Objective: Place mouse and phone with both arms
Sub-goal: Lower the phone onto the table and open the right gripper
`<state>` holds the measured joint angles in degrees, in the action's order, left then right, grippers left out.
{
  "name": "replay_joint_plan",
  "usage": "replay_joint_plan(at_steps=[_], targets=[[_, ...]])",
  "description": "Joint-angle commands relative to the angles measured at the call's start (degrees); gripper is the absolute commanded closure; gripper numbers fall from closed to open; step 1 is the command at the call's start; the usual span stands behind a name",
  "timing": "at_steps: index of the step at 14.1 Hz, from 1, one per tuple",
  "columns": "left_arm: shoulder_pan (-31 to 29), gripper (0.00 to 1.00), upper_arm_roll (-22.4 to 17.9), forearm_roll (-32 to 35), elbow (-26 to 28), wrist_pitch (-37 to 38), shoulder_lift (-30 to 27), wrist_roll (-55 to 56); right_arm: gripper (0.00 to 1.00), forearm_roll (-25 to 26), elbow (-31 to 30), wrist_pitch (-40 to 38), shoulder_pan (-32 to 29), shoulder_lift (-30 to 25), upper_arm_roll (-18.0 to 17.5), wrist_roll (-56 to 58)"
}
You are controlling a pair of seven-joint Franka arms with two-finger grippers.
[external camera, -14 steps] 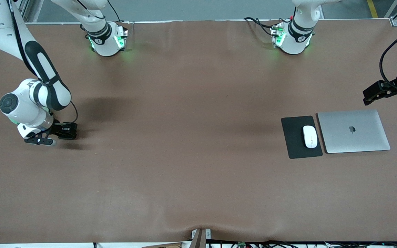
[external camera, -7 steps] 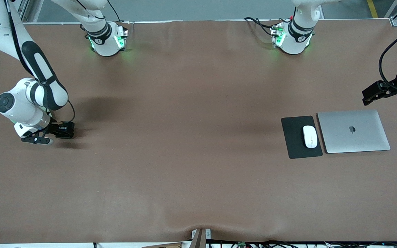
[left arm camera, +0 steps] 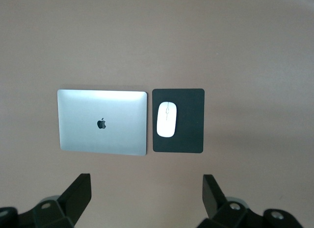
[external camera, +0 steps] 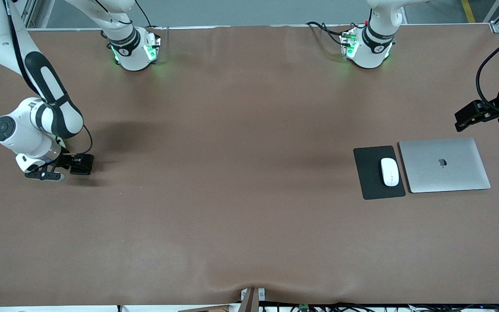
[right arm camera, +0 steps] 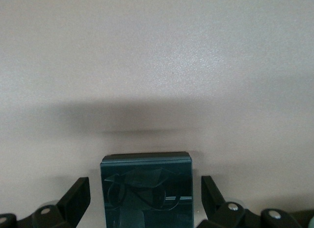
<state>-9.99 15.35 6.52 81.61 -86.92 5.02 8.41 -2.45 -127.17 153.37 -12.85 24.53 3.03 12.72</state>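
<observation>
The white mouse (external camera: pixel 390 171) lies on a black mouse pad (external camera: pixel 371 173), toward the left arm's end of the table; it also shows in the left wrist view (left arm camera: pixel 167 118). My left gripper (external camera: pixel 458 121) hangs open and empty in the air near the table's end, its fingers wide apart in its wrist view (left arm camera: pixel 147 191). The black phone (external camera: pixel 85 164) lies low at the table toward the right arm's end. My right gripper (external camera: pixel 80 165) is open around it. In the right wrist view the phone (right arm camera: pixel 146 189) sits between the fingertips (right arm camera: pixel 78 191) with a gap on each side.
A closed silver laptop (external camera: pixel 444 164) lies beside the mouse pad, toward the left arm's end; it also shows in the left wrist view (left arm camera: pixel 102 121). The brown table cover (external camera: pixel 241 182) spans the middle. The two arm bases stand along the edge farthest from the front camera.
My right arm and gripper have shifted a little toward the right arm's end of the table. The left gripper has not moved. Mouse, pad and laptop have not moved.
</observation>
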Motion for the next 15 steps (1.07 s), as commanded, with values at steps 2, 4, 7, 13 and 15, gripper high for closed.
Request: replay_joint_plan(at_steps=[2,4,7,13,15], targets=[[5.66,0.00,-5.74,-1.42,4.17,0.79,-4.57,-0.06,0.00,-0.27,1.91,-5.67,0.53,-4.04,-0.83,0.29],[6.74,0.00,-7.26,-2.29,4.96,1.14,-5.63,-0.06,0.00,-0.19,8.49,-17.86,1.42,-5.01,-0.83,-0.15],[6.57,0.00,-7.09,-4.05,4.96,2.02,-6.07,0.20,0.00,-0.10,21.14,-36.76,3.96,-5.54,-0.83,-2.86],[6.57,0.00,-6.56,-5.47,4.70,4.74,-6.86,0.03,0.00,0.96,35.42,-60.98,10.72,-13.95,-1.18,-9.46],[6.57,0.00,-6.65,-5.47,4.61,5.27,-6.86,-0.94,0.00,0.87,34.89,-63.88,12.66,-18.79,-1.36,-12.09]])
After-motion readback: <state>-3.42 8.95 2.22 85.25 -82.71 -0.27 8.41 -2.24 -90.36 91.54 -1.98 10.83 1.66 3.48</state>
